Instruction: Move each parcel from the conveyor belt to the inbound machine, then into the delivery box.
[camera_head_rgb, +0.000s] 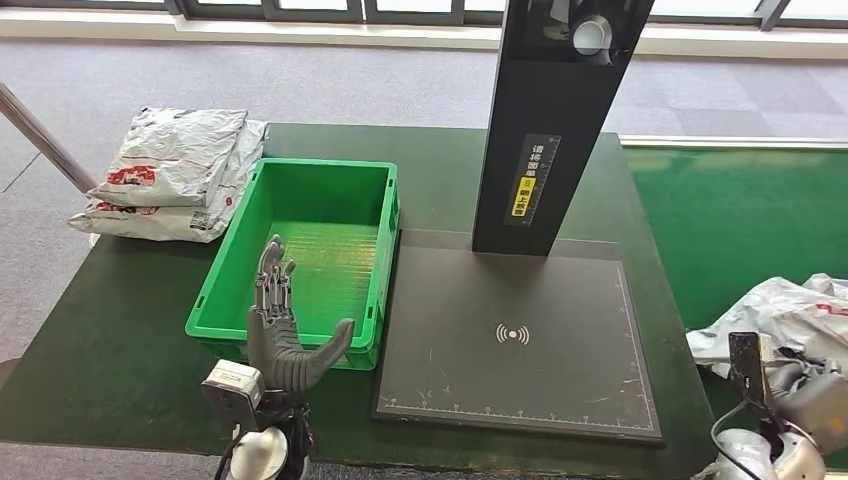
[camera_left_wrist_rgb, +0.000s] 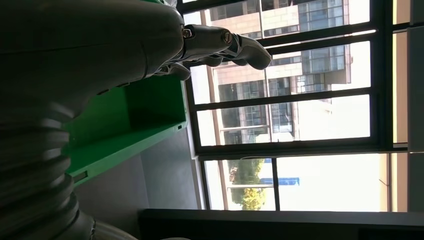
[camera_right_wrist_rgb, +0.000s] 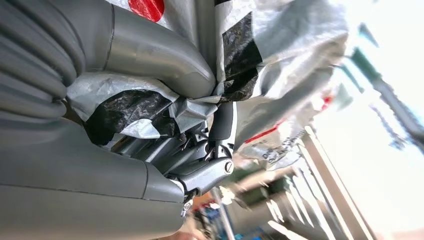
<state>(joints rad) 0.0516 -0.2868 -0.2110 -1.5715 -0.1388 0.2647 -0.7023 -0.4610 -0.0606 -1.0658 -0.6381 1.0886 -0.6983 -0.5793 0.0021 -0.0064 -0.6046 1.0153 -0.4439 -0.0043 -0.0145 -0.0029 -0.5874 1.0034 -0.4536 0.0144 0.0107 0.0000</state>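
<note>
Down at the near edge, the right hand (camera_right_wrist_rgb: 200, 150) is holding a parcel (camera_head_rgb: 790, 315) up above the green conveyor belt (camera_head_rgb: 740, 220), off to the right of the table (camera_head_rgb: 120, 330). Up close, its fingers (camera_right_wrist_rgb: 222, 122) dig into the crinkly bag, most likely to lift it over to the inbound machine (camera_head_rgb: 515, 335). The parcel is a soft, shiny grey bag with red marks and black patches, all wrinkled. The left hand (camera_head_rgb: 285, 330) is held up with its fingers spread apart and nothing in it, right at the near wall of the green delivery box (camera_head_rgb: 385, 255). It looks like it is waiting. Farther back on the left sits a pile of grey bags (camera_head_rgb: 175, 175).
</note>
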